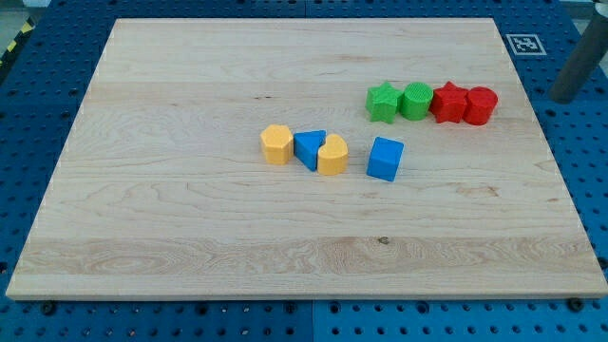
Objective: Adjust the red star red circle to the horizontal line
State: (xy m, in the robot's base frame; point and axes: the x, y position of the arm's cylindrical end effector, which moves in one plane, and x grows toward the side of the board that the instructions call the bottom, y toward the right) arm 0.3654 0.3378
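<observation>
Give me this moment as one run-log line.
tip: off board, view's right, touching nothing | red star and red circle: side by side, row with green blocks | blue, yellow blocks: centre

Tabletop (pixel 190 218): pale wooden board on blue pegboard.
Row toward the view's upper right, touching side by side: green star (pixel 382 102), green circle (pixel 415 101), red star (pixel 448 103), red circle (pixel 482 105).
Second row near centre: yellow hexagon (pixel 276 144), blue triangle (pixel 310 148) touching yellow heart-like block (pixel 332 156), blue cube (pixel 385 159) slightly apart.
Tip of rod visible at the view's upper right, off the board, right of the red circle.
</observation>
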